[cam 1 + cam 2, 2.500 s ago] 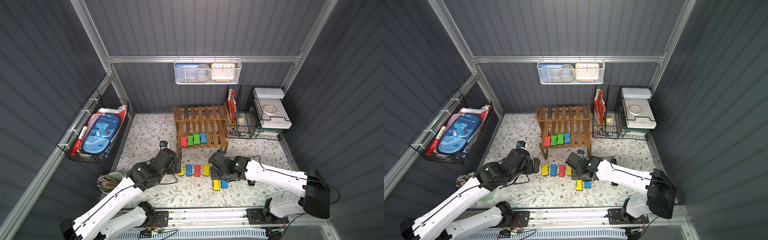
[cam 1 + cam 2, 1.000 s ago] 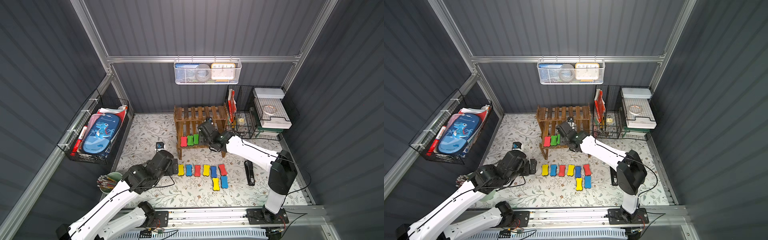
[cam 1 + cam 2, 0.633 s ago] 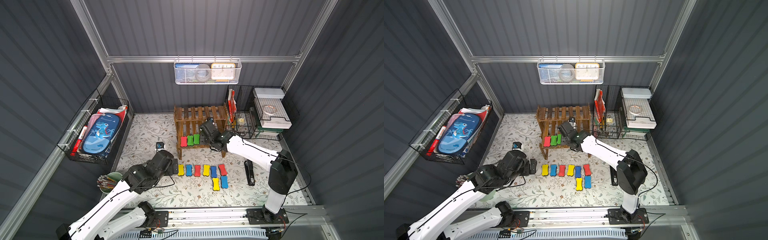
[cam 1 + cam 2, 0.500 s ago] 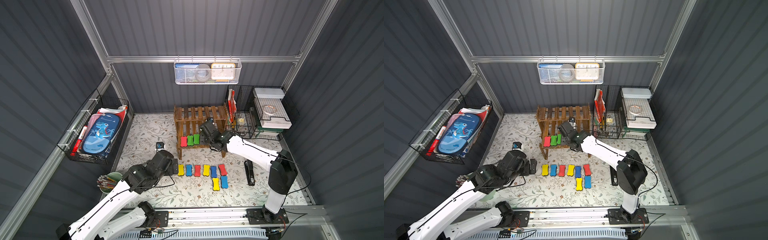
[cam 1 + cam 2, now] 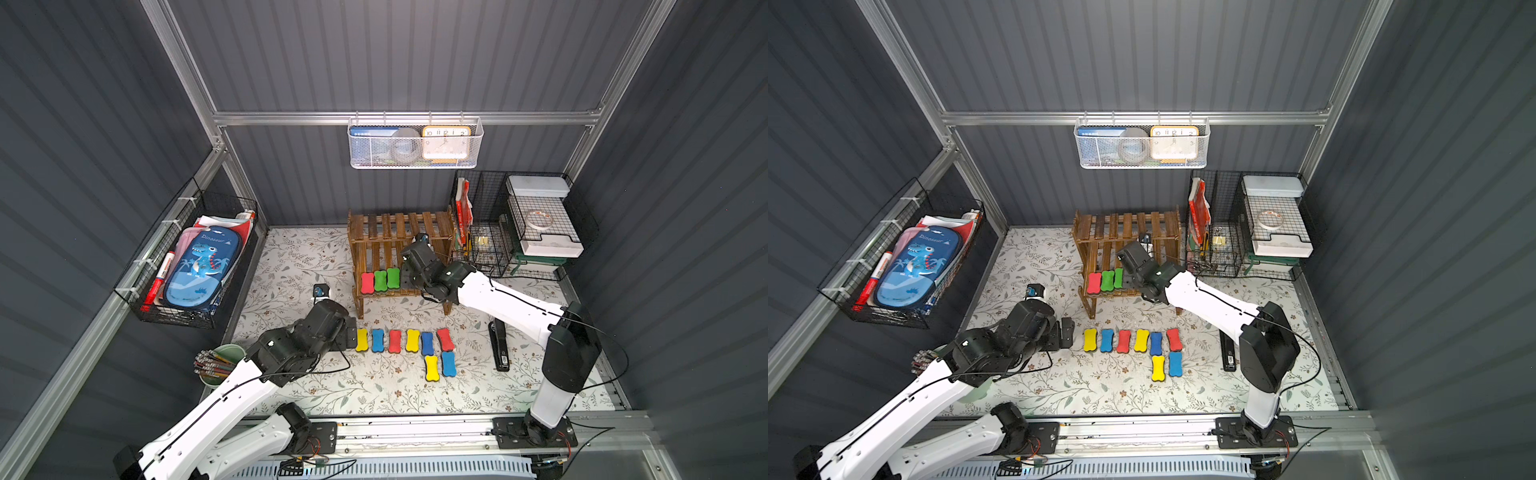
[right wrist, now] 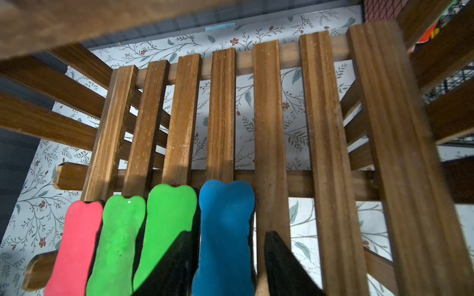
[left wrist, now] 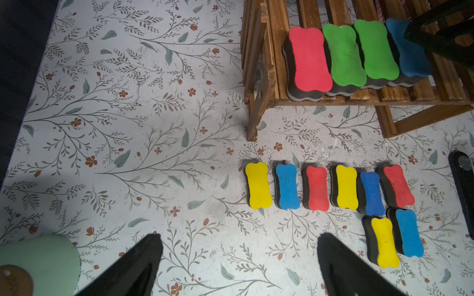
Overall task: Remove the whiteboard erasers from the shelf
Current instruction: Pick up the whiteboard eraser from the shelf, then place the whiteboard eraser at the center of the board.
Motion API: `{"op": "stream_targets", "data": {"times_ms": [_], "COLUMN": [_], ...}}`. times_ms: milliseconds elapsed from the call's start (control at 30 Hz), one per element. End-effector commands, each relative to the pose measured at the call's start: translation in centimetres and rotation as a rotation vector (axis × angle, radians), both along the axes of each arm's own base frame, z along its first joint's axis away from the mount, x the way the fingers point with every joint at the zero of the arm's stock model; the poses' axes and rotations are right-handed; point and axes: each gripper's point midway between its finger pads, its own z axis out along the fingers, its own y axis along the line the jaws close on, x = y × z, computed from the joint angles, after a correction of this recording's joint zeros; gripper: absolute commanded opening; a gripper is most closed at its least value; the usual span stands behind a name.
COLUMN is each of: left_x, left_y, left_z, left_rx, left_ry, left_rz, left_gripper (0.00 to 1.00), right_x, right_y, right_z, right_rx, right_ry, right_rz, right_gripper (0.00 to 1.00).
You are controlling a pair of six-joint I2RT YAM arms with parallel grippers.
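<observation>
The brown slatted shelf (image 5: 399,220) (image 5: 1125,222) holds a red eraser (image 7: 310,59), two green erasers (image 7: 343,53) (image 7: 375,48) and a blue eraser (image 6: 225,225) side by side on its lower tier. My right gripper (image 6: 227,232) (image 5: 405,270) reaches into that tier and stands partly open astride the blue eraser. One finger is against the blue eraser's side by the green one, the other a sliver off. Several erasers (image 5: 401,340) lie in a row on the floor. My left gripper (image 7: 239,235) (image 5: 349,332) hovers wide open and empty beside that row.
A black stapler (image 5: 498,345) lies right of the floor erasers. A green cup of pencils (image 5: 216,365) stands at the front left. The black wire-grid organiser (image 5: 519,224) is right of the shelf. The upper tier's slats (image 6: 128,23) hang just above my right wrist.
My right gripper has left the floor, where a red eraser now ends the row, and gone to the shelf's lower tier. Over the last second it only crept inward. The left arm stayed.
</observation>
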Motion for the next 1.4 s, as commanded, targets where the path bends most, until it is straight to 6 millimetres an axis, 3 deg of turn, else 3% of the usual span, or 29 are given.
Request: {"op": "stream_targets", "data": {"times_ms": [0, 433, 600, 767, 867, 1000, 1133, 1367], "left_x": [-0.1, 0.0, 0.1, 0.1, 0.3, 0.4, 0.5, 0.6], "left_y": [0.1, -0.1, -0.1, -0.1, -0.1, -0.2, -0.3, -0.4], "left_z": [0.0, -0.1, -0.1, 0.1, 0.6, 1.1, 1.3, 1.4], "left_rx": [0.002, 0.006, 0.005, 0.007, 0.007, 0.004, 0.001, -0.003], "left_ry": [0.008, 0.011, 0.011, 0.005, -0.006, -0.025, -0.032, -0.043], "left_rz": [0.007, 0.004, 0.004, 0.003, 0.002, -0.004, -0.011, -0.021], "left_gripper": [0.99, 0.99, 0.99, 0.99, 0.99, 0.99, 0.99, 0.99], "right_x": [0.0, -0.3, 0.1, -1.0, -2.9, -7.1, -12.2, -21.0], "right_y": [-0.1, -1.4, -1.2, -1.3, -1.9, -3.0, -3.7, -3.6], "right_z": [-1.6, -3.9, -3.0, -0.2, 0.8, 0.5, -1.6, -7.9], "right_rx": [-0.020, -0.046, -0.037, 0.010, 0.048, 0.079, 0.067, 0.055], "right_ry": [0.036, 0.082, 0.063, 0.059, 0.100, 0.194, 0.316, 0.562], "right_rz": [0.002, -0.032, -0.027, -0.008, 0.009, 0.034, 0.060, 0.065], "right_gripper": [0.51, 0.46, 0.37, 0.34, 0.33, 0.33, 0.33, 0.32]}}
